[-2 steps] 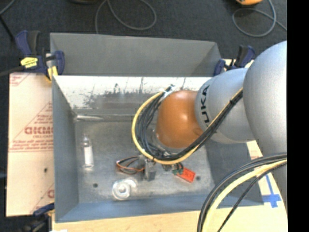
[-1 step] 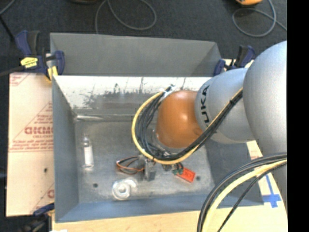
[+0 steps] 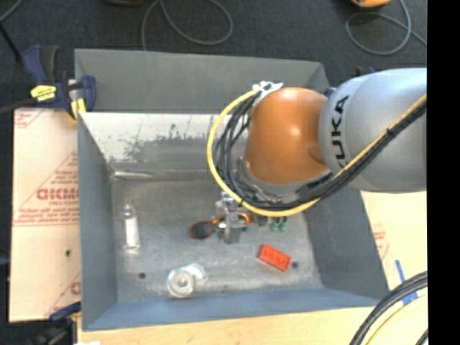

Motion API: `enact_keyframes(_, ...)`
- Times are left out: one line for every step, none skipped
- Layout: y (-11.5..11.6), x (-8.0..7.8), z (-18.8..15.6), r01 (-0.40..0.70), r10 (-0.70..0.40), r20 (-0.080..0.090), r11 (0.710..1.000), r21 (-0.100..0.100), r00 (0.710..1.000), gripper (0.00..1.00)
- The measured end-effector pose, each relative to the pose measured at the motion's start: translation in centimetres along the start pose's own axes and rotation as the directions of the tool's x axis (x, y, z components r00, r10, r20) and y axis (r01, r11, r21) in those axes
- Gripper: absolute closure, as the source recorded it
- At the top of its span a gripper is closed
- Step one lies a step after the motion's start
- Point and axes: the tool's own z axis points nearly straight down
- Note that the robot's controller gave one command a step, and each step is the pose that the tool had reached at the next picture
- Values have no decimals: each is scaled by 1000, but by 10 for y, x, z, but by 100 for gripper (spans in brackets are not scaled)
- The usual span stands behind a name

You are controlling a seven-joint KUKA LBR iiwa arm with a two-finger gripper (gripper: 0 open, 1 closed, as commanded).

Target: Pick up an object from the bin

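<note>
My gripper (image 3: pixel 228 225) hangs low over the middle of the bin floor, under the orange cover. Just to its left, touching or nearly touching the fingertips, lies a small dark oval thing with an orange end (image 3: pixel 202 230). A small green thing (image 3: pixel 277 225) peeks out to the right of the gripper. In front of it to the right lies a flat red-orange block (image 3: pixel 274 258).
A clear small bottle (image 3: pixel 131 228) lies at the left of the floor. A round clear tape roll or lid (image 3: pixel 183 280) sits near the front wall. The arm and its cables cover the bin's right rear.
</note>
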Motion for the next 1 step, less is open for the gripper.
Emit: enact_keyframes(0, 0, 0, -1, 1, 0, 1000, 0, 1000, 100)
